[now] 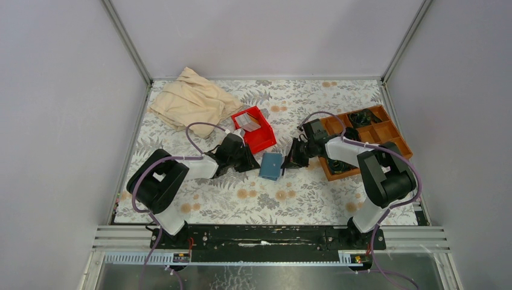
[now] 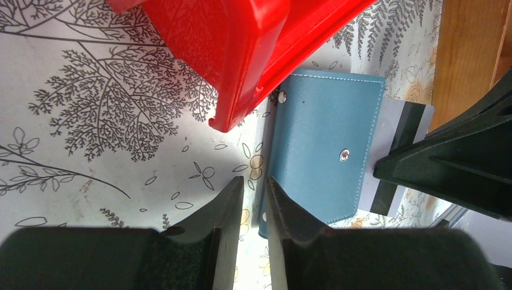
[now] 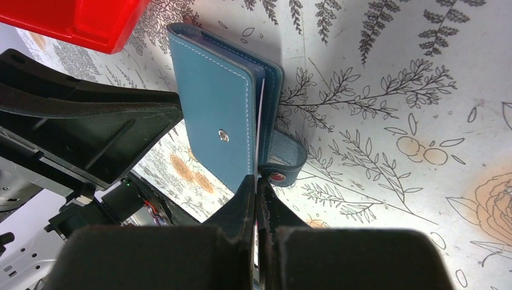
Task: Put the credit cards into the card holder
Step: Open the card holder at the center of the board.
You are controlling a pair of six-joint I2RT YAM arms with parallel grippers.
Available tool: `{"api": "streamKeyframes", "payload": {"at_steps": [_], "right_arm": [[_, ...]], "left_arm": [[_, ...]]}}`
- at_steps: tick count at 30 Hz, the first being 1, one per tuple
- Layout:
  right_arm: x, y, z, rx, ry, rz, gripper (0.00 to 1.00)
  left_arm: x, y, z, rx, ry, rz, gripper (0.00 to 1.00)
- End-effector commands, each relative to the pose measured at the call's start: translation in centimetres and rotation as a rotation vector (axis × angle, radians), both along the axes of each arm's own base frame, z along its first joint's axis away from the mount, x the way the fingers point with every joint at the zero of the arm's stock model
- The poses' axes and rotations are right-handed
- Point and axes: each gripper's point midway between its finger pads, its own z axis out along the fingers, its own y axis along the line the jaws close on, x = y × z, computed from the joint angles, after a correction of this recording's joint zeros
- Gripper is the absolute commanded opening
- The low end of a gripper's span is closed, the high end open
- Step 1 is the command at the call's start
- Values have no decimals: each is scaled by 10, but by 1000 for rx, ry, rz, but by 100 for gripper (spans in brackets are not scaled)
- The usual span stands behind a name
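R gripper [image 3: 256, 180] pinching credit card [image 2: 413, 118] at card holder [image 2: 320, 145], L gripper [image 2: 255, 187] slightly parted

The left end effector [image 2: 255, 184], fingers slightly apart, sits just beside the closed teal card holder [image 2: 320, 151] on the floral counter [image 2: 90, 121]; a red bin [image 2: 241, 42] borders the holder's upper corner. A dark-striped credit card [image 2: 401, 121] juts from its opposite edge, beneath the right end effector [image 2: 386, 166].

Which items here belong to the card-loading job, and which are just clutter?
Job: card holder; credit cards in red bin; one card in right gripper.
Lying about: beige cloth; wooden tray.
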Motion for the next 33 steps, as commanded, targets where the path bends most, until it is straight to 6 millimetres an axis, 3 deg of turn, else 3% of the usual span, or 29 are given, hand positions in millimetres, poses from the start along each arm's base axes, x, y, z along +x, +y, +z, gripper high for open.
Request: {"api": "streamKeyframes", "payload": {"at_steps": [1,13,33], "right_arm": [[10,12,10,16,-35,9,0],[15,11,19,-22,-63,20,0],[17,0,18,-106,-76,43,0]], "left_arm": [[-72,54,-76,264,275,-38,29],[-75,55,-80,270,282,-51,29],[-74,54,-82,272,286,-59,28]]}}
